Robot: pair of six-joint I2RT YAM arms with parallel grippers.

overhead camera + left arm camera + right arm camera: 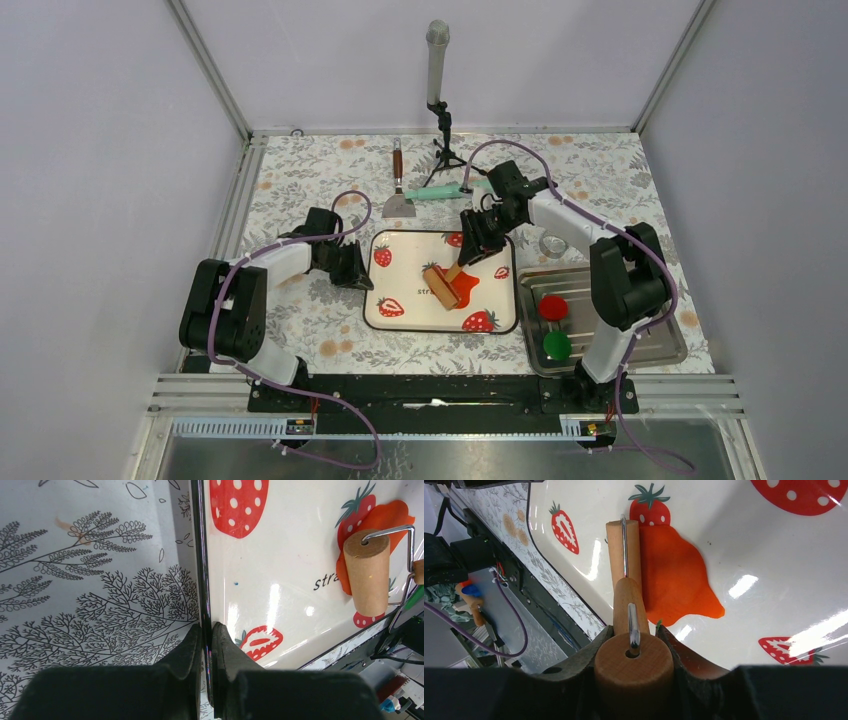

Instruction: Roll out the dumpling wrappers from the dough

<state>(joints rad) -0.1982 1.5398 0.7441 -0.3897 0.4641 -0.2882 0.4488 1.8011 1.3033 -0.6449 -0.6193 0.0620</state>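
Rolling is in hand. The right claw (634,642) grips the handle of the small wooden wire-framed roller (624,545), whose drum sits just ahead of it at the edge of the flat orange-red clay dough (676,575). The left claw (206,632) pinches the rim of the white strawberry-print tray (199,555). The next move likely calls for pressing down and rolling across the sheet.

The left gripper (206,630) is pinching the black rim of the tray (280,555), its 2 dark fingers (187,645) pressing almost together with the rim standing between them. The floral tablecloth (100,580) is lying outside that rim. On the glossy strawberry-printed tray, the wooden roller (367,572) in its wire frame is resting on the dough (387,517), which is showing as a flat orange sheet past the roller's end and along 1 side. Black rails and cables are showing at the worktop's near edge.
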